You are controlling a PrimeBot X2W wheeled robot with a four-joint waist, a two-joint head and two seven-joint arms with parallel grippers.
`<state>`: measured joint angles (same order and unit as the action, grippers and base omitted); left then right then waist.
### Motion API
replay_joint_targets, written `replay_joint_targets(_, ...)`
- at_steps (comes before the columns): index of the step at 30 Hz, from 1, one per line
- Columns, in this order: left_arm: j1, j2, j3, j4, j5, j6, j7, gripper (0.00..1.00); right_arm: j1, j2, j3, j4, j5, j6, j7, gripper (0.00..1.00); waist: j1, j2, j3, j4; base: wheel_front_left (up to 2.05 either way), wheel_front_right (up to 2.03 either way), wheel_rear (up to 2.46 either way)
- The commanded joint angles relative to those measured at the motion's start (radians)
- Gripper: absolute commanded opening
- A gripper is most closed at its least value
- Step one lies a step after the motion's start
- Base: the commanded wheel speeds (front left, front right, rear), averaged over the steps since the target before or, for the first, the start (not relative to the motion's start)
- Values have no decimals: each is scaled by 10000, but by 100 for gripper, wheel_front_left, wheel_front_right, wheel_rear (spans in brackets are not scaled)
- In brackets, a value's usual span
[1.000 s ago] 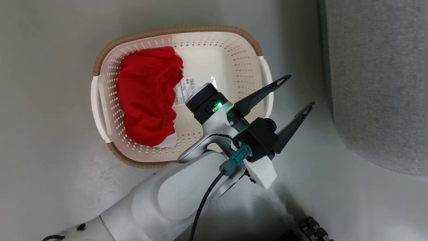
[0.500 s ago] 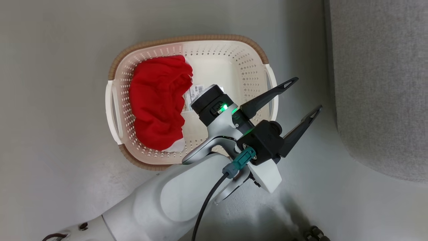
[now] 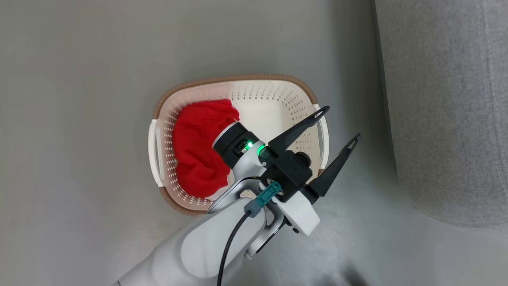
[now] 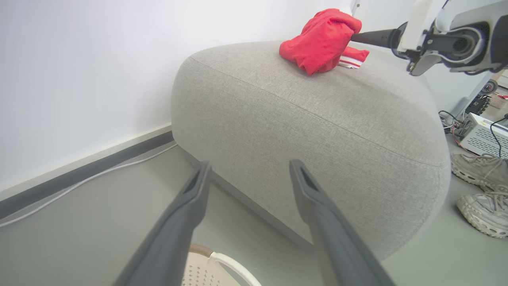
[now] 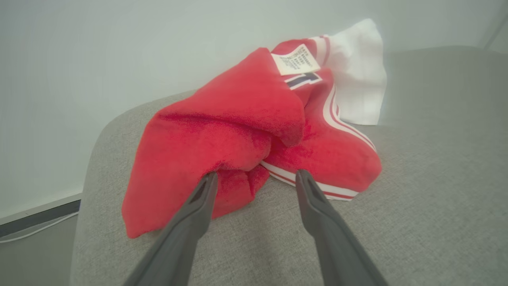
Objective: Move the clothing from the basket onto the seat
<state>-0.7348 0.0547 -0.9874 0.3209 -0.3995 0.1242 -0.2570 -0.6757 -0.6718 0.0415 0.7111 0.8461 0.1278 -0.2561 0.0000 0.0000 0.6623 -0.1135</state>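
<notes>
While the right claw (image 5: 256, 176) sits released on the sofa (image 5: 436, 178), fingers spread with tips at the edge of the striped red garment (image 5: 278, 131) lying on the cushion top, one red garment (image 3: 198, 159) remains to move from the basket (image 3: 238, 77). It is bunched in the half by the left handle, long axis running along that handle. Left claw (image 3: 339, 124) is released too, empty, over the basket's opposite rim, fingers aimed at the sofa, so that garment lies behind its wrist, away from the tips. Left arm is nearer; it likely must swing round and point down into the basket to grab.
</notes>
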Motion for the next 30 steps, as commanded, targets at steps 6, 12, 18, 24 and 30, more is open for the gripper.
replay_joint_targets(6, 1083, -45, 1173, -279, 91, 110, -47, 100, 1306, -186, 397, -1288, -171, 29, -57, 100, 0, 0, -1298, 406, 0, 0, 0)
replay_joint_targets(12, 2023, -45, 2399, -12, 395, 382, -47, 100, 1861, 254, 901, -2277, -520, 29, -57, 100, 0, 0, -2300, 721, 0, 0, 0)
replay_joint_targets(18, 2931, -45, 3827, 27, 774, 433, -47, 100, 2202, 700, 1330, -2938, -714, 29, -57, 100, 0, 0, -3227, 1102, 0, 0, 0)
replay_joint_targets(24, 3857, -45, 5499, -123, 1175, 347, -47, 100, 2584, 1083, 1592, -3406, -947, 29, -57, 100, 0, 0, -4045, 1406, 0, 0, 0)
replay_joint_targets(30, 4632, 26, 7126, -243, 1639, -28, -47, 100, 3004, 1569, 1747, -3848, -1531, 29, -57, 100, 0, 0, -4750, 1512, 0, 0, 0)
